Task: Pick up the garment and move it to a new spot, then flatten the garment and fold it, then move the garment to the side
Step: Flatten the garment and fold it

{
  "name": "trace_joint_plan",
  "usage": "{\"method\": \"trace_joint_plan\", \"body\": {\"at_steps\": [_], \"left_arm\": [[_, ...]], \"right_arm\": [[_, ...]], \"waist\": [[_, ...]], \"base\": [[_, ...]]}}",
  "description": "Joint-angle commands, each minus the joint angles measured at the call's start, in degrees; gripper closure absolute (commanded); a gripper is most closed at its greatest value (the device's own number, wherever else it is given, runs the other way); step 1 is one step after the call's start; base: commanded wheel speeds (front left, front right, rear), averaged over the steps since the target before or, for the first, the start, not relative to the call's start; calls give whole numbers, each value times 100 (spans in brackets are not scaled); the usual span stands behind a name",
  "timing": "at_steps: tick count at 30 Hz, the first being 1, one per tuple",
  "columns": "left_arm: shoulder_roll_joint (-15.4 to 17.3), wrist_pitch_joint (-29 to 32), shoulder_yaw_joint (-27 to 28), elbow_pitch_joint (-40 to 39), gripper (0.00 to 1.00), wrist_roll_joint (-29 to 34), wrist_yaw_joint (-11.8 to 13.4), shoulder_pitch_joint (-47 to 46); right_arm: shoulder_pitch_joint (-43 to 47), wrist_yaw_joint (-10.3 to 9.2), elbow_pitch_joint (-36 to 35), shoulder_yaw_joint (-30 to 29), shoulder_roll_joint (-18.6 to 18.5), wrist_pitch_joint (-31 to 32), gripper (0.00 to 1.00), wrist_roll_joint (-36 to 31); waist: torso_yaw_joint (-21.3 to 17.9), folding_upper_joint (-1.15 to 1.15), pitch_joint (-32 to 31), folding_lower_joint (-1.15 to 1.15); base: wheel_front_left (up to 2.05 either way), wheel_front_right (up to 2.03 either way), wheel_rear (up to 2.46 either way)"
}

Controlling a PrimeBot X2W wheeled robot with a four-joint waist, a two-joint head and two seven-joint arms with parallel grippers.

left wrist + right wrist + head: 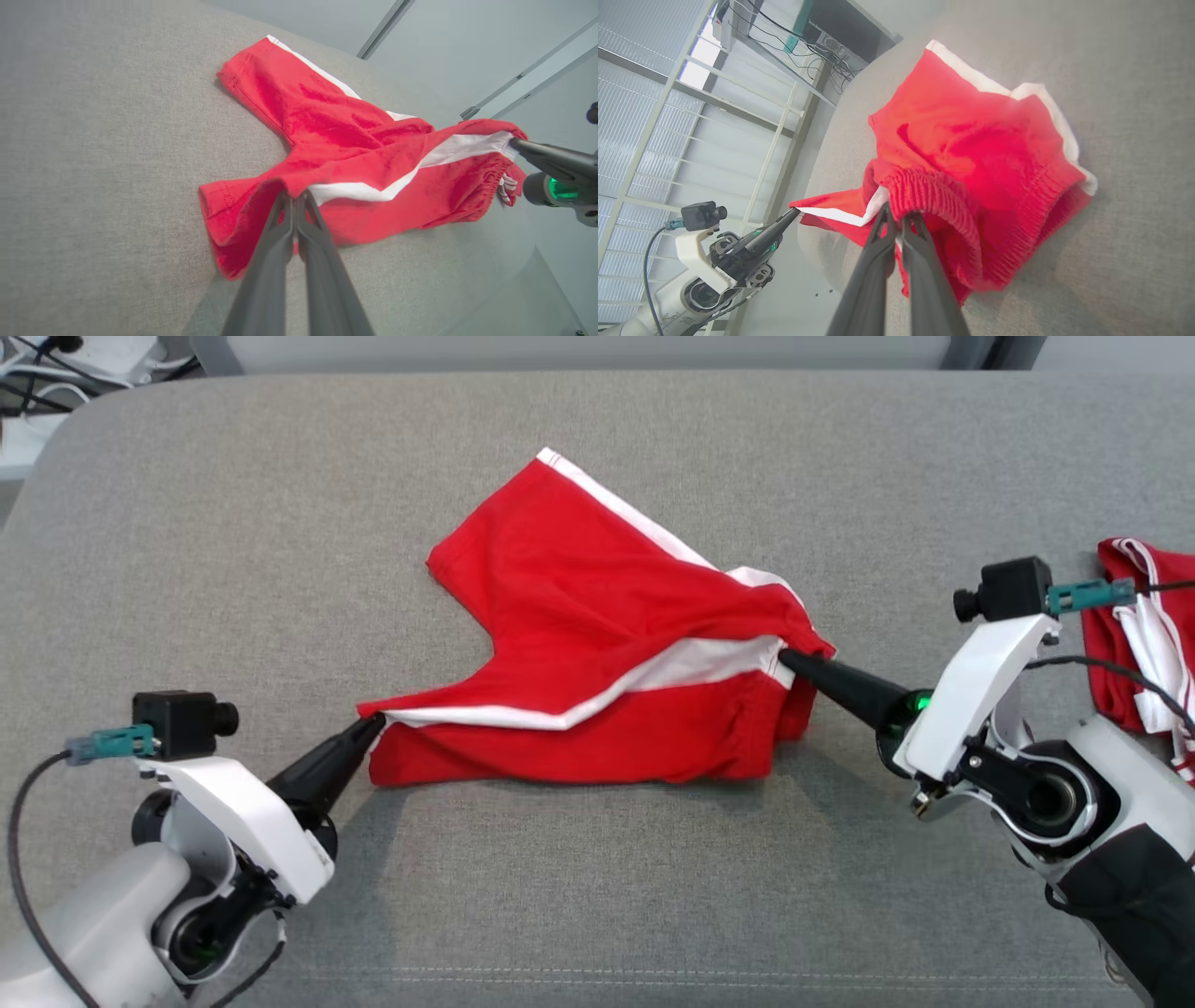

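The garment (pixel 579 616) is a pair of red shorts with white side stripes, lying rumpled in the middle of the grey padded surface (pixel 233 541). My left gripper (pixel 375 721) is shut on the hem of the near leg, seen close in the left wrist view as the garment (pixel 355 158) pinched at the left gripper (pixel 295 196). My right gripper (pixel 784 658) is shut on the ribbed waistband at the garment's right end; in the right wrist view the gripper (pixel 899 215) pinches the waistband of the garment (pixel 971 154). The held edge is lifted between the two grippers.
A second red and white garment (pixel 1144 635) lies at the surface's right edge, behind my right arm. Cables and equipment (pixel 56 373) sit beyond the far left corner. The surface's front seam (pixel 597 975) runs near the bottom.
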Motion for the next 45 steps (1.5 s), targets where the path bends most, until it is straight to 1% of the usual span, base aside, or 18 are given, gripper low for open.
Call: {"method": "trace_joint_plan", "body": {"at_steps": [1,7,15,19,24,28,31,32,33,36,39,42,45], "left_arm": [[317,-78,285,-102,100,-48,1,-322],[595,-91,548,-282,100,-271,1,-694],[940,260,722,-448,100,-438,1,-1222],[1073,269,864,-633,100,-580,1,-1342],[1207,153,1049,-866,100,-630,1,-1477],[1390,266,1134,-1168,100,-742,9,-1512],[1611,701,1021,-1473,100,-966,61,-1374],[1611,701,1021,-1473,100,-966,61,-1374],[1709,903,943,-1576,100,-1043,82,-1298],[1961,1618,590,-1873,100,-1334,161,-968],[2142,2407,108,-2141,100,-1621,273,-561],[2188,3148,-315,-2298,100,-1968,386,-247],[2172,3923,-660,-2318,100,-2216,566,-166]], "right_arm": [[-87,26,-191,-22,-31,-104,100,-50],[-296,26,-161,-60,31,-343,100,-70],[-686,26,-125,-274,-30,-92,100,361],[-799,26,-281,-424,-80,-217,100,397],[-859,26,-521,-479,-60,-586,100,207],[-827,26,-856,-420,-75,-499,100,308],[-716,26,-1043,-282,-246,-161,100,425],[-716,26,-1043,-282,-246,-161,100,425],[-655,26,-1088,-207,-319,17,100,490],[-406,26,-1139,167,-602,810,100,738],[-146,26,-1075,644,-918,1673,100,937],[-19,26,-940,1188,-1237,2550,100,1020],[-196,26,-793,1564,-1423,3174,100,942]], "waist": [[-12,0,-90,0],[-7,0,-429,0],[50,0,-793,0],[66,0,-975,0],[59,0,-1210,0],[36,0,-1285,0],[28,0,-1269,0],[28,0,-1269,0],[22,0,-1231,0],[7,0,-1061,0],[-23,0,-795,0],[-55,0,-417,0],[-88,0,55,0]], "base": [[0,0,0],[0,0,0],[0,0,0],[0,0,0],[0,0,0],[0,0,0],[0,0,0],[0,0,0],[0,0,0],[0,0,0],[0,0,0],[0,0,0],[0,0,0]]}}
